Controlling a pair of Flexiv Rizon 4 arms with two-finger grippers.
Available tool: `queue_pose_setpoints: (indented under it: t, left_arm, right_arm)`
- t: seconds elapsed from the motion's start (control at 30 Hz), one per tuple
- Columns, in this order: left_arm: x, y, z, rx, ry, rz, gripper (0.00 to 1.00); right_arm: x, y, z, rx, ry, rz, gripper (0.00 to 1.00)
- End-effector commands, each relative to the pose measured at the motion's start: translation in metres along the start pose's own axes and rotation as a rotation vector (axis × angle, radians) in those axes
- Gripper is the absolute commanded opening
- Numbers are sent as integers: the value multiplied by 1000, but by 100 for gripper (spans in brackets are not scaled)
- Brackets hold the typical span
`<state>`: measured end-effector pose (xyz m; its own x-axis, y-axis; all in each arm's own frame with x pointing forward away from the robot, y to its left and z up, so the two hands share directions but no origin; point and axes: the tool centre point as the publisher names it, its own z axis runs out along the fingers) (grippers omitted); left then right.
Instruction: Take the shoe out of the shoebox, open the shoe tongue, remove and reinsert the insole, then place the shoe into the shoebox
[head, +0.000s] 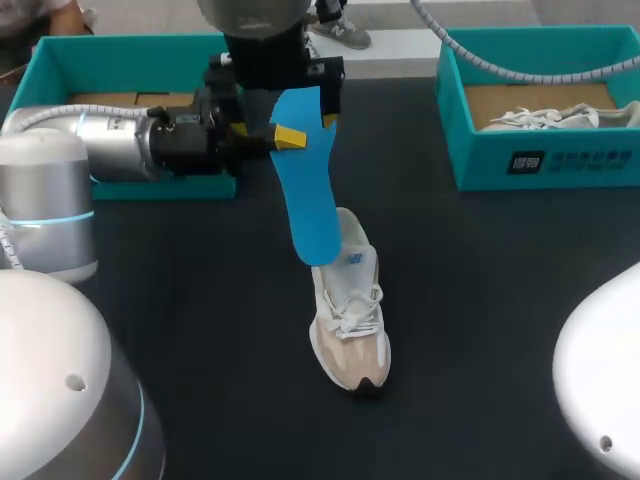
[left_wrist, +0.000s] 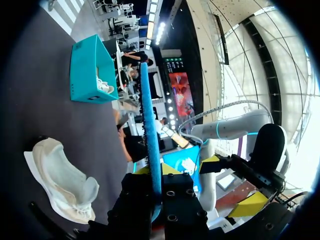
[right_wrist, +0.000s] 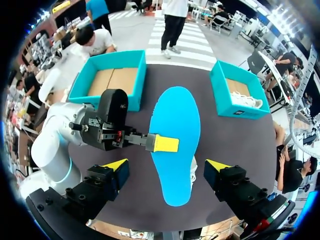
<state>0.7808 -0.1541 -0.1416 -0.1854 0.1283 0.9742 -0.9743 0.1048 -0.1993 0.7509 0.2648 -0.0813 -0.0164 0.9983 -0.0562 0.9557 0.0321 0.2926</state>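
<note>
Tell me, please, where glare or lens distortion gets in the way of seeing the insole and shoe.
Head view: even light and no glare, so the blue insole and the shoe stand out on the dark table. Left wrist view: bright windows wash out one side, the insole shows only edge-on, and the fisheye bends the shoe. Right wrist view: evenly lit, the insole is seen flat, and the table's edges curve.

Silver arms, yellow-tipped black fingers

Your head camera looks down on the bench from above and behind. Both wrist cameras sit close; all three share the insole.
</note>
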Motion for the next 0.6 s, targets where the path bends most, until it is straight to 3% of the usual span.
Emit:
queue_pose_setpoints:
  t: [0.03, 0.2, 0.6]
  left_arm:
    - [-1, 1, 0, 1, 1, 1, 0]
    - [-1, 1, 0, 1, 1, 1, 0]
    - [-1, 1, 0, 1, 1, 1, 0]
  right_arm:
    - [-40, -3, 4, -2, 284, 42, 100]
    - [-57, -3, 3, 15, 465, 63, 100]
    - [-98, 1, 14, -22, 648, 140, 100]
